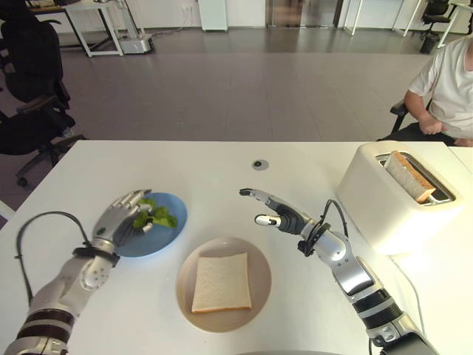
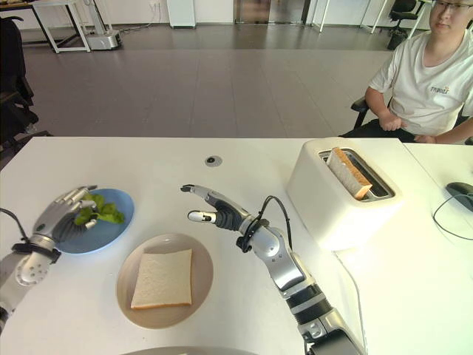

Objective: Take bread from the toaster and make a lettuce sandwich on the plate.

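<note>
Left eye view: the left hand (image 1: 118, 218) moves over the blue plate (image 1: 164, 238) with its fingers curled around the lettuce (image 1: 159, 217), while the right hand (image 1: 279, 212) hovers above the table (image 1: 222, 166) with fingers spread and nothing held. Between the two hands, one slice of bread (image 1: 222, 282) lies flat on the tan plate (image 1: 260, 275). A second slice (image 1: 409, 176) stands in the slot of the white toaster (image 1: 377, 214), to the right of the right hand.
</note>
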